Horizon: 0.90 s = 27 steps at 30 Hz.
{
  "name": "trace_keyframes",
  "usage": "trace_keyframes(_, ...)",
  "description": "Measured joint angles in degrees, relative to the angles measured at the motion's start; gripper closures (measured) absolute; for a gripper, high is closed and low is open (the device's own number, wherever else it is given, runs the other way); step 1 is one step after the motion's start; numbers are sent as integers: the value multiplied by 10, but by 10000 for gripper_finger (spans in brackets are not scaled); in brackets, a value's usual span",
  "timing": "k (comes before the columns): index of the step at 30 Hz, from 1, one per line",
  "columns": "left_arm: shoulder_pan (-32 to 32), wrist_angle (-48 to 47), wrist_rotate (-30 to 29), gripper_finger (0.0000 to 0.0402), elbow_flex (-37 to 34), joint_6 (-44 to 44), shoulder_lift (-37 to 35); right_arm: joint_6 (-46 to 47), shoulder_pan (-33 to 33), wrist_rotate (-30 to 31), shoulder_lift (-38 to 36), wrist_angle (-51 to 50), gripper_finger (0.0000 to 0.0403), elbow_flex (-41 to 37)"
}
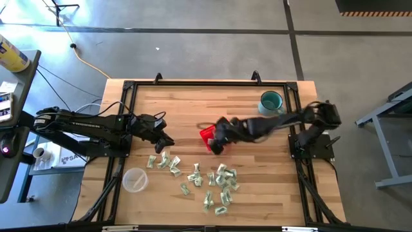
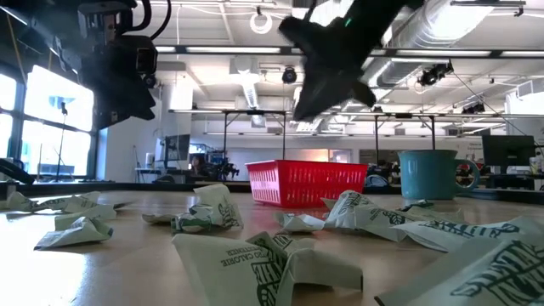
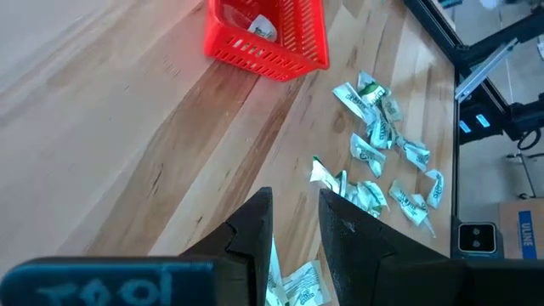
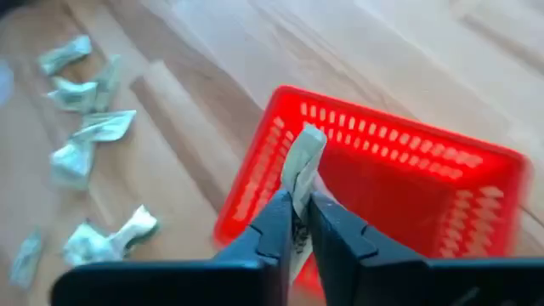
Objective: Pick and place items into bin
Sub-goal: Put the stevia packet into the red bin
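Butcher-block wood table [image 1: 193, 103] in an open workshop with concrete floor. Red slotted plastic bin [image 4: 399, 183] mid-table, apparently 1 packet inside. Right gripper [image 4: 299, 223] pinches a crinkled packet [image 4: 303, 161] over the bin's rim. Left gripper [image 3: 295, 223] narrowly open, empty, above scattered packets [image 1: 206, 177]. Teal mug [image 1: 271, 102] nearby.

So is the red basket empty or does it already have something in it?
Not empty: the left wrist view shows one wrapped piece lying inside the red basket.
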Motion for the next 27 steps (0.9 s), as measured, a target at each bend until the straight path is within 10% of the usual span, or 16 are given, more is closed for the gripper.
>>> trace_keyframes(6, 0, -12, -6, 268, 0, -49, 0, 7, -52, -89, 32, 18, 284, 0)
trace_keyframes(15, -2, -142, -16, 268, 0, -191, 0, -29, -30, -40, 8, -21, 140, 0)
trace_keyframes(27, -132, -173, -111, 268, 0, -379, 26, -38, 13, 21, 0, -148, 109, -1)
